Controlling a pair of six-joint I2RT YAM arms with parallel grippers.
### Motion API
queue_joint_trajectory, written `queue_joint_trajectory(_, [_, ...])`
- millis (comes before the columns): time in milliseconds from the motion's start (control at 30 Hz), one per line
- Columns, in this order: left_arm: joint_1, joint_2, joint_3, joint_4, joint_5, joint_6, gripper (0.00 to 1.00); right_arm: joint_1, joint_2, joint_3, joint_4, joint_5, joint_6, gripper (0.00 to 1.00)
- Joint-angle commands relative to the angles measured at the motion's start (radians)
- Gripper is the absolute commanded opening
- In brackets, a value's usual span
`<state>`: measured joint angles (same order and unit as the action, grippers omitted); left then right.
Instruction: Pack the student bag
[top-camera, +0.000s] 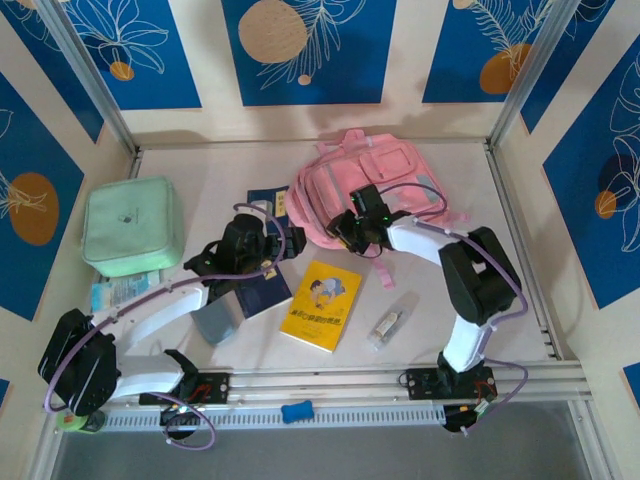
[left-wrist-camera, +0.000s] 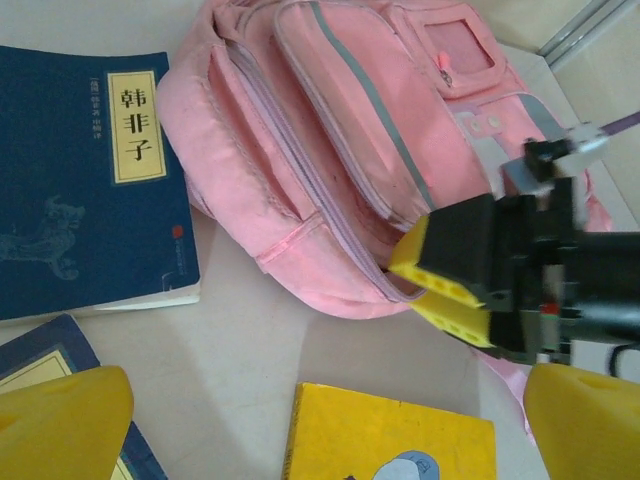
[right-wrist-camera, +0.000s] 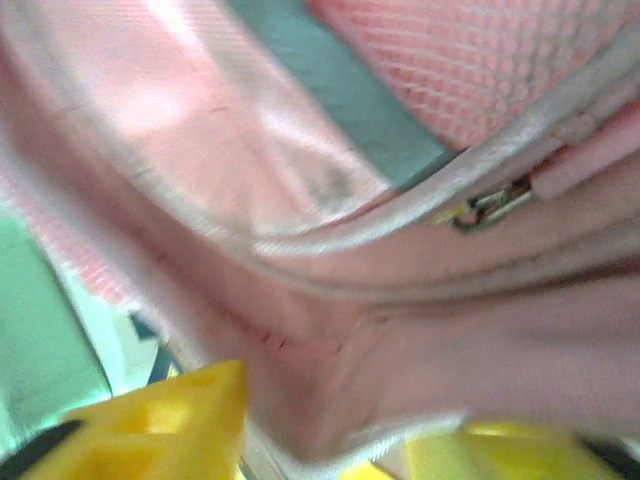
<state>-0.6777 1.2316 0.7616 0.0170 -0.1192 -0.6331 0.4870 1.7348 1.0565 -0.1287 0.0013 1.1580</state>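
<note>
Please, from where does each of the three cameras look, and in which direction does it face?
Top external: high behind the arm bases, looking down over the table; left arm and right arm reach to the student bag.
Left wrist: low above the table, facing the bag past a blue book; its own left jaws stand wide open at the bottom corners.
Right wrist: right against the bag, pink fabric just over its own partly open right jaws.
Shared: the left wrist view also shows the right jaws at the bag's edge.
</note>
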Motion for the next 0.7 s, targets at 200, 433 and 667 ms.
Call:
queue_joint_trajectory(200, [-0.068, 0.090, 0.093, 0.027, 0.061, -0.023, 0.99, -0.215, -0.347, -0.118, -0.185, -0.099, -0.224, 0.75])
queue_joint_trajectory(433, [-0.134, 0.204, 0.166, 0.083, 0.057, -0.027, 0.99, -0.482, -0.407, -0.144, -0.326, -0.215, -0.356, 0.85])
queue_joint_trajectory(667, [-0.185, 0.323, 0.248, 0.121, 0.062, -0.034, 0.99, -0.593, -0.302, -0.176, -0.280, -0.274, -0.373, 0.87])
